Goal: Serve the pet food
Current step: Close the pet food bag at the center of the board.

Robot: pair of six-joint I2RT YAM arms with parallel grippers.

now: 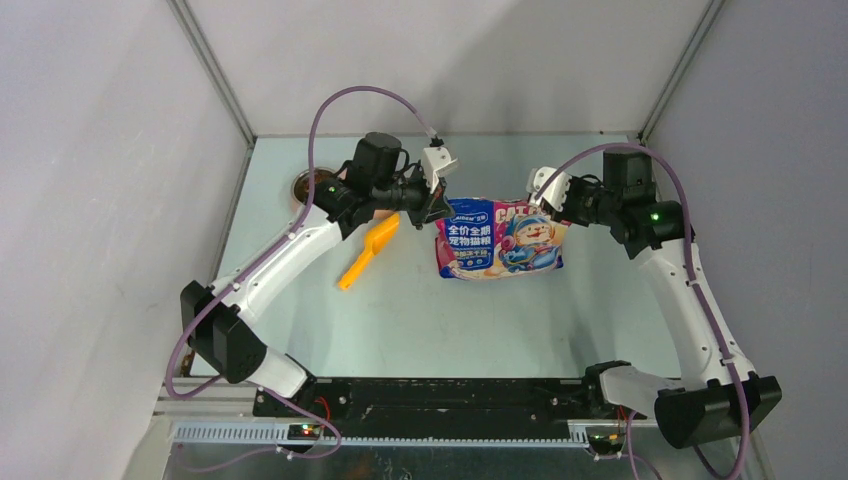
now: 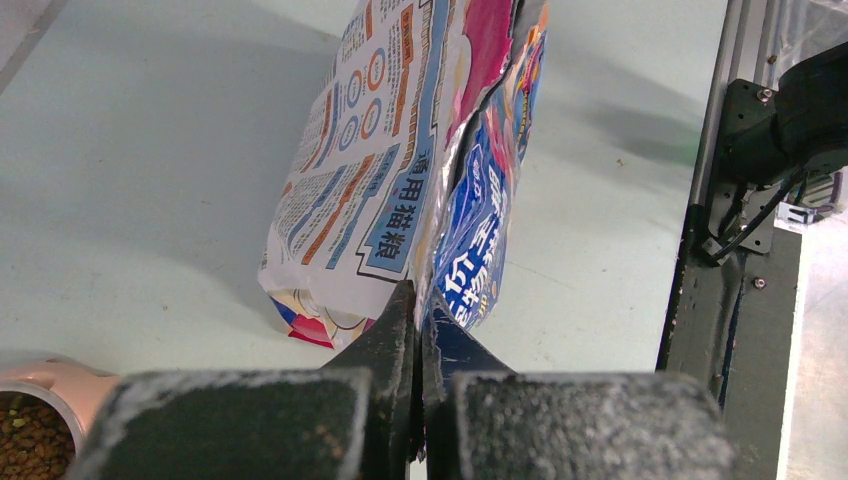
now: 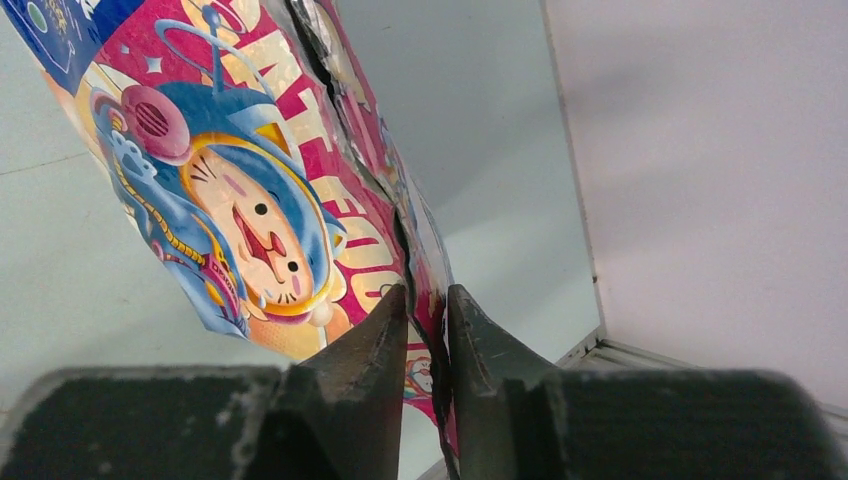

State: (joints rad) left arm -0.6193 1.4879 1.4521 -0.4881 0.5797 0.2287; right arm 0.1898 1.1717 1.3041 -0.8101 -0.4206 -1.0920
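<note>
Top external shows the bag (image 1: pixel 500 240) strung between both arms over the surface (image 1: pixel 420 320). The left gripper (image 1: pixel 437 207) has one top corner and the right gripper (image 1: pixel 541 200) the other, probably so the mouth can be pressed shut. The scoop (image 1: pixel 368 252) lies just beside it, and the bowl (image 1: pixel 303 186) sits at the far left corner.

Left wrist: the jaws are pressed onto the bag's edge, and the bag hangs toward the surface. Kibble (image 2: pixel 25 440) shows in the bowl.

Right wrist: the jaws pinch the rim beside the cat (image 3: pixel 255 215), where the panels meet.
</note>
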